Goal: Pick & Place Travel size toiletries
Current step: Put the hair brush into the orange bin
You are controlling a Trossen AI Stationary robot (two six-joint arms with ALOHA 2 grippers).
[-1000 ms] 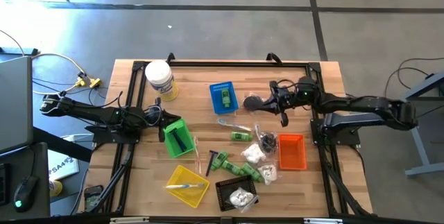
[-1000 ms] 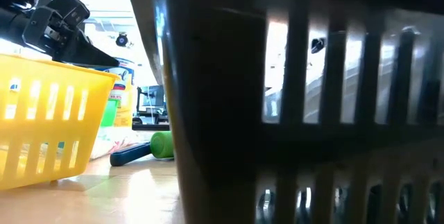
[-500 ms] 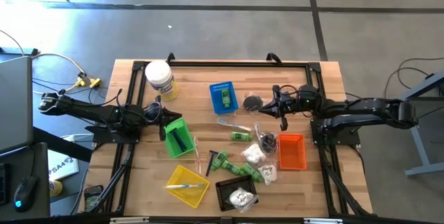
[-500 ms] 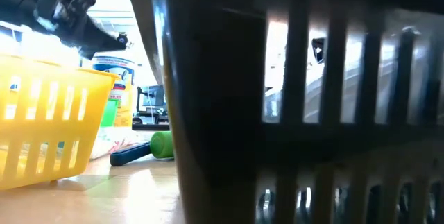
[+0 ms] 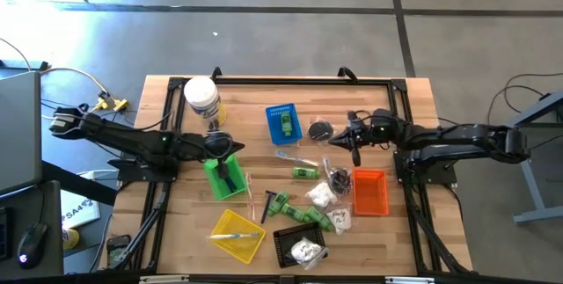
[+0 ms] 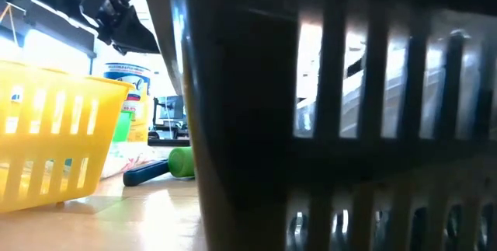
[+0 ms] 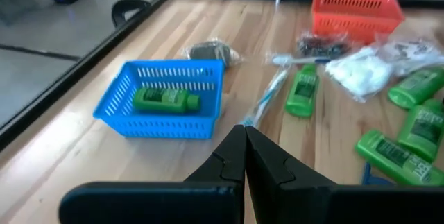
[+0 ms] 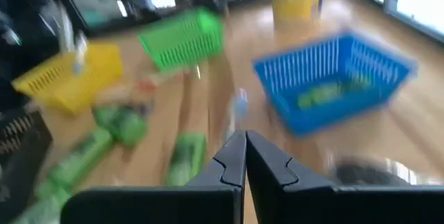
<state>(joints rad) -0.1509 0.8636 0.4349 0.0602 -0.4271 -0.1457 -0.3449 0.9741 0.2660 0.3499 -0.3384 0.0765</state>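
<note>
Travel size toiletries lie loose at mid-table: green bottles, white packets, a thin stick, and a dark piece. One green bottle lies in the blue basket. My left gripper hovers shut and empty over the far edge of the green basket; its closed fingers point toward the blue basket. My right gripper hovers shut and empty beside the dark piece, its fingers pointing over the loose bottles.
A big white jar stands at the far left. An orange basket sits at the right, a yellow basket and a black basket near the front edge. The black basket's wall fills most of the low view.
My left gripper has risen and gone toward the table's right, from beside the green basket to above its far edge, staying shut. My right gripper has sunk a little and tipped, staying shut. No item has moved.
</note>
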